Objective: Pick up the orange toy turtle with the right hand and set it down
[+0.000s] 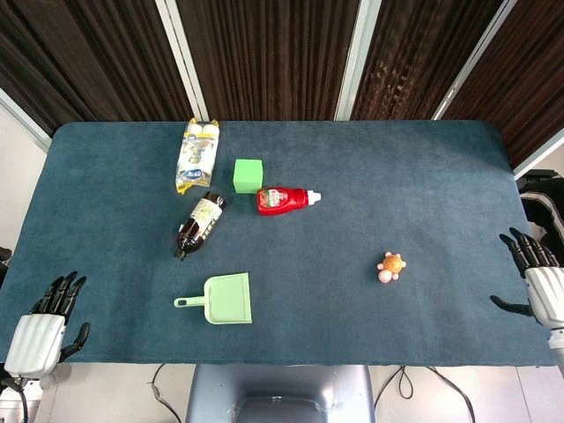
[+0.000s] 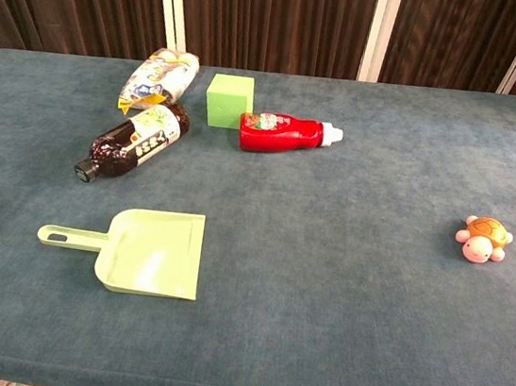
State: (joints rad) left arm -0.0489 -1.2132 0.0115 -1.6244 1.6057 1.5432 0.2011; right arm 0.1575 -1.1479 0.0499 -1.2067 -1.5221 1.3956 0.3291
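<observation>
The orange toy turtle (image 1: pixel 391 265) has an orange shell and pink limbs and sits on the blue table (image 1: pixel 352 159) right of centre; the chest view shows the turtle (image 2: pixel 483 239) near its right edge. My right hand (image 1: pixel 536 280) hovers at the table's right edge, well to the right of the turtle, fingers spread and holding nothing. My left hand (image 1: pixel 46 328) hangs off the front left corner, fingers apart and empty. Neither hand appears in the chest view.
A green dustpan (image 1: pixel 227 299) lies front left. Behind it lie a dark bottle (image 1: pixel 200 224), a red ketchup bottle (image 1: pixel 285 199), a green cube (image 1: pixel 248 174) and a yellow snack bag (image 1: pixel 196 155). A chair back (image 1: pixel 282 397) stands below the front edge.
</observation>
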